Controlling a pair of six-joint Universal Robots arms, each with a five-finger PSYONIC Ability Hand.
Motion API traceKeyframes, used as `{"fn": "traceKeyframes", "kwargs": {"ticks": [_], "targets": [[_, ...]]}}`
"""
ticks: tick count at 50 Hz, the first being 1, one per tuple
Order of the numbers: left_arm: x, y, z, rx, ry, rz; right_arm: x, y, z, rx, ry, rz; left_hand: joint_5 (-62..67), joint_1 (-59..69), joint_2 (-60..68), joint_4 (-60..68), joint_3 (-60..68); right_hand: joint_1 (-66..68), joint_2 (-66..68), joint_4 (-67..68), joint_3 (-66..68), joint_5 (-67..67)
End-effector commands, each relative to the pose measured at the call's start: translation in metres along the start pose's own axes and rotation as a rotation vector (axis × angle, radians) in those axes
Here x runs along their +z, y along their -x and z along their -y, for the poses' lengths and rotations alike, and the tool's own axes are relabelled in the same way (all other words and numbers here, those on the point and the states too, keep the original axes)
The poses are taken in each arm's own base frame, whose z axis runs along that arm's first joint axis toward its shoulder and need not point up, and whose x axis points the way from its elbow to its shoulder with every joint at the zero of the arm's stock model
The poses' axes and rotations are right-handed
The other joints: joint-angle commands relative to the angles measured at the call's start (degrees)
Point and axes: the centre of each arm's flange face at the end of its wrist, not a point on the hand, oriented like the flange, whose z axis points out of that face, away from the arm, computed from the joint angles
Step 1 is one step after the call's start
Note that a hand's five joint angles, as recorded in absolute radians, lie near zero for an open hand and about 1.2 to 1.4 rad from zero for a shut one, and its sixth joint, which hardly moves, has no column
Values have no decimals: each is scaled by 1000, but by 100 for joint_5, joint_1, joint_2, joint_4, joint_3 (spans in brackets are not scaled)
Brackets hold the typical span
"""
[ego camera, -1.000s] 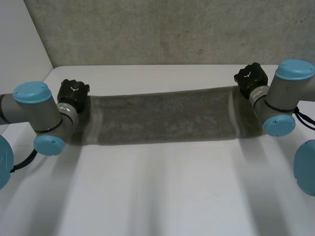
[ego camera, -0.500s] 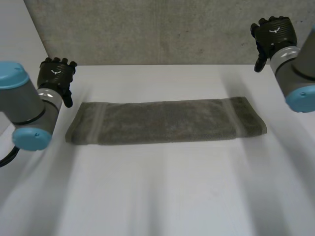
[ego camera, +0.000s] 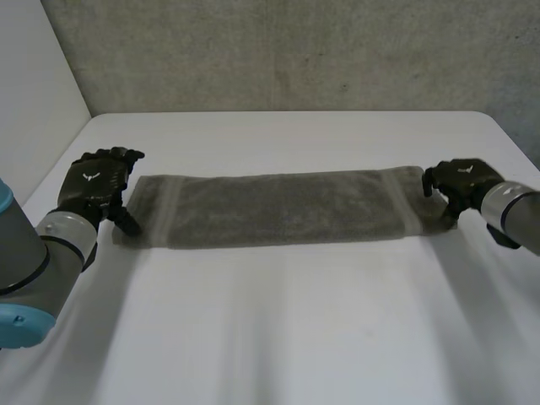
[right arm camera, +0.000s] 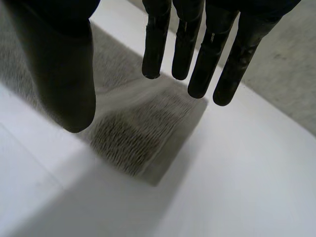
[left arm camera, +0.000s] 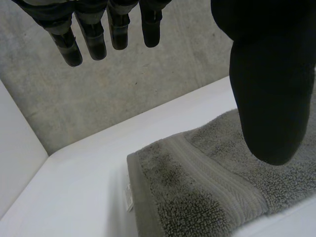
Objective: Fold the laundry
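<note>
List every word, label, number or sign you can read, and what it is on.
No readable text.
Small white tag at the end of the towel: too small to read.
White mark on the back of the left hand and of the right hand: a symbol, not letters.

You'll see both hands open near the towel [ego camera: 278,207] after gripping it a second ago. Your left hand [ego camera: 97,181] is now at the towel's left short end and your right hand [ego camera: 460,180] at its right short end. Both sit nearer the front edge than a second ago, when they were on the far corners.
</note>
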Motion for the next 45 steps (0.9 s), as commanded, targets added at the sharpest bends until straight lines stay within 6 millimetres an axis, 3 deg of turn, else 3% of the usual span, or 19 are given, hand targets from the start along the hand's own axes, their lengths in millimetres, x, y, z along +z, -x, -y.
{"fn": "traceKeyframes", "kwargs": {"ticks": [1,11,13,14,16,20,24,33,35,38,40,41,42,43,44,45], "targets": [[0,-1,-1,4,-1,-2,18,2,-21,-12,-9,11,-180,4,50,51,48,-37,-40,-64,-69,-29],[-3,-2,-4,3,9,-8,36,1,-35,-26,-30,-18,-180,4,50,51,48,552,549,524,519,559],[-2,-2,-4,3,9,-7,39,0,-35,-26,-32,-23,-180,4,50,51,48,2609,2606,2582,2577,2617],[-3,-2,-4,3,9,-8,39,0,-35,-26,-32,-23,-180,4,50,51,48,2621,2618,2593,2588,2628],[-3,-2,-4,3,9,-8,43,-2,-39,-25,-17,-34,-180,4,50,51,48,4445,4442,4417,4412,4452],[-2,-2,-4,3,9,-7,43,-9,-39,-27,8,-86,-180,4,50,51,48,4684,4681,4656,4651,4691],[-3,-2,-5,3,11,-7,31,-32,-37,-62,72,-203,-180,4,50,51,48,4684,4681,4656,4651,4691],[-3,-1,-6,2,14,-4,-4,-66,-52,-262,312,-210,-180,4,50,51,48,4684,4681,4656,4651,4691],[-4,-1,-5,3,14,-4,-17,-89,-43,-330,320,-249,-180,4,50,51,48,4684,4681,4656,4651,4691],[-5,-1,-2,5,2,-3,-18,-95,-34,-347,294,-277,-180,4,50,51,48,4684,4681,4656,4651,4691],[-5,-1,-1,5,0,-3,-18,-103,-11,-371,210,-336,-180,4,50,51,48,4684,4681,4656,4651,4691],[-6,-1,0,4,-1,-4,-18,-103,-11,-371,210,-336,-180,4,50,51,48,4684,4681,4656,4651,4691],[-6,-1,0,4,-1,-4,-17,-101,6,-382,150,-358,-180,4,50,51,48,4684,4681,4656,4651,4691],[-6,-1,0,4,-1,-4,-17,-86,30,-391,70,-353,-180,4,50,51,48,4684,4681,4656,4651,4691],[-6,-1,0,5,-3,-4,-17,-86,30,-391,69,-353,-180,4,50,51,48,4684,4681,4656,4651,4691],[-6,-1,0,5,-3,-4,-15,-60,52,-398,-13,-320,-180,4,50,51,48,4684,4681,4656,4651,4691]]}}
